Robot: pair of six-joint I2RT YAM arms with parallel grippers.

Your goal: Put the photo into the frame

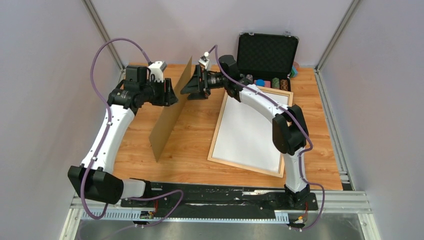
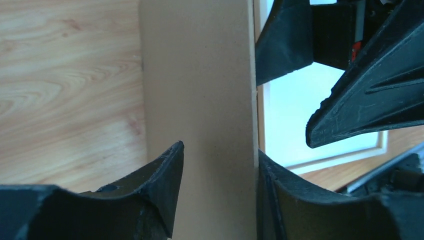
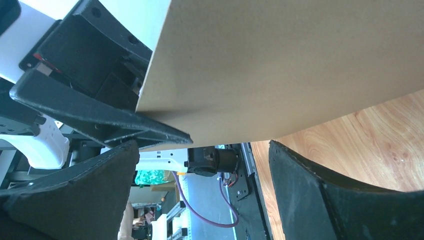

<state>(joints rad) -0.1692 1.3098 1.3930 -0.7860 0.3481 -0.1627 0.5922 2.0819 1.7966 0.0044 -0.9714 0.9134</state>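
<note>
Top external: frame (image 1: 220, 127) on wooden table (image 1: 192, 145), grey walls (image 1: 40, 75)

Bright, even overhead light; the top view is sharp, with faint shadows around the brown board (image 1: 172, 112). In the left wrist view the photo (image 2: 300, 115) right of the board is washed out bluish-white. Both wrist views go soft and dark below the board.

The board (image 1: 172, 112) stands on its edge on the table (image 1: 190, 157), between my left pincer (image 1: 173, 94) and my right pincer (image 1: 188, 90). To its right the frame (image 1: 215, 137) lies flat, the photo (image 1: 250, 130) in it. The case (image 1: 266, 52) stands behind the frame.
</note>
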